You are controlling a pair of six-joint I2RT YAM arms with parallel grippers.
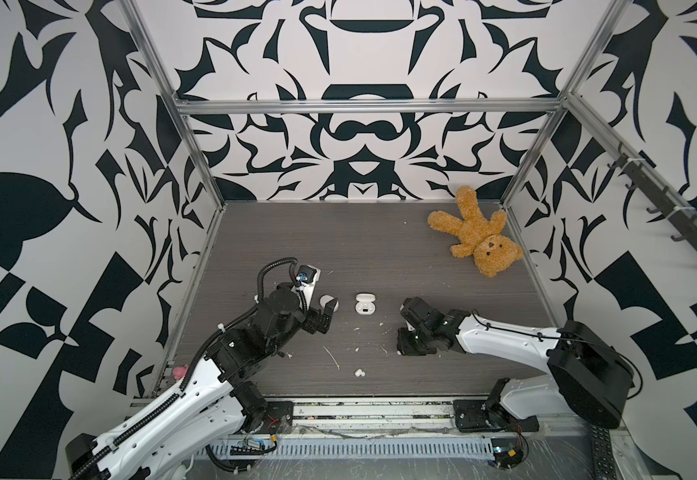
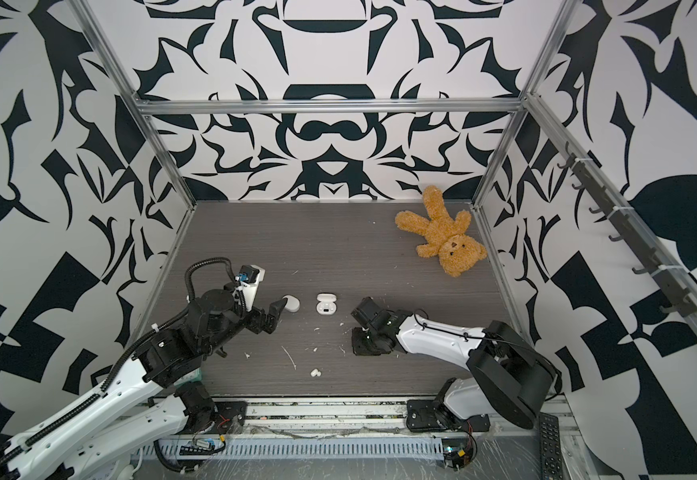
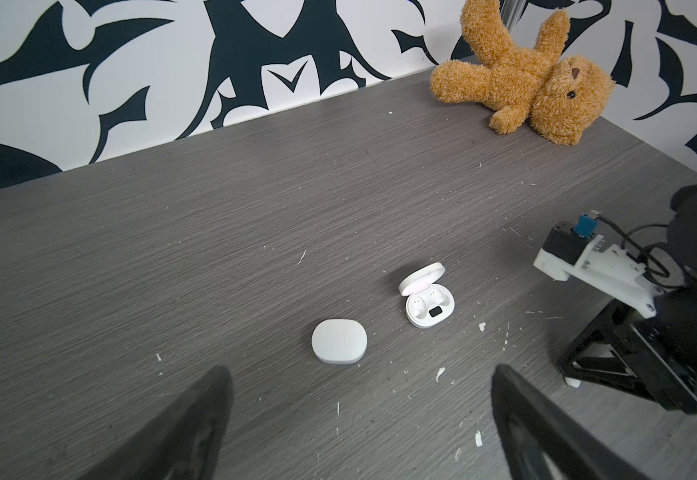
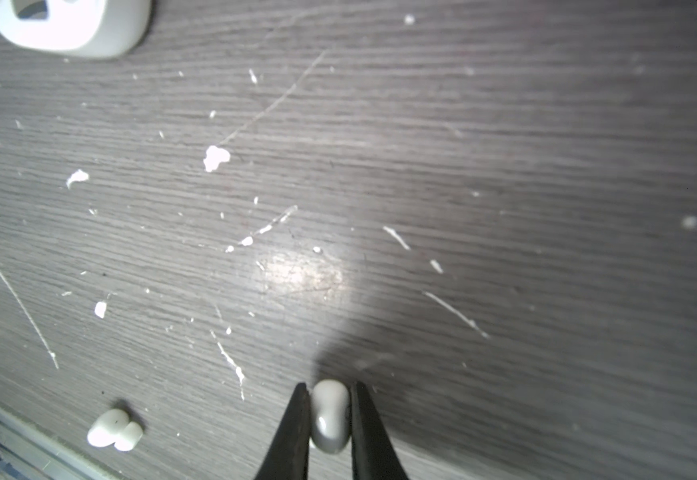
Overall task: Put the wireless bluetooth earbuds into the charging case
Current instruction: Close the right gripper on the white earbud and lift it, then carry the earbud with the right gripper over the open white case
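Right gripper (image 4: 330, 388) is clamped on an earbud (image 4: 330, 419), squeezing it from both sides, low over the grey table (image 4: 504, 166). That's right of centre and nearer than the open charging case (image 1: 363, 303). Another earbud (image 1: 358, 372) lies loose by the near edge, left of the held one. Left gripper (image 3: 361, 370) is spread wide, holding nothing, just short of the closed case (image 3: 339, 341), which sits left of the open one. Teddy bear (image 1: 475, 232) sprawls far right.
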